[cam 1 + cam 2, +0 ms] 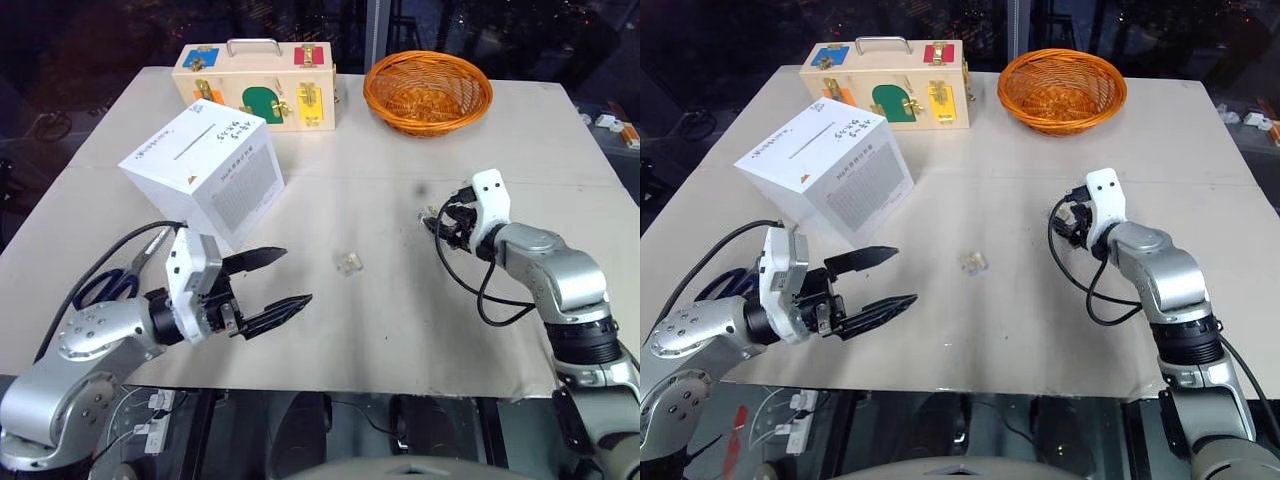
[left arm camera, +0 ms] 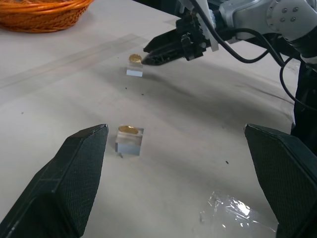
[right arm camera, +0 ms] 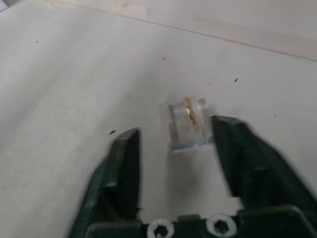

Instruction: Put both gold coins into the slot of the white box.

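The right hand point(image 3: 173, 148), spread around a coin point(image 3: 188, 113) perched on its clear block point(image 3: 188, 130) on the worktop point(image 1: 400, 330), could knock it off; the left hand point(image 1: 280, 280) hangs spread near the white box point(image 1: 205, 170).

One gold coin point(image 2: 128, 129) lies flat on top of a small clear block near the middle of the worktop point(image 1: 400, 320), and the other gold coin point(image 2: 134, 58) sits on a second clear block farther to the right. The white box point(image 1: 205, 170) stands at the left, tilted cornerwise, its thin dark slot point(image 1: 193, 141) on the upward face, well apart from both coins.
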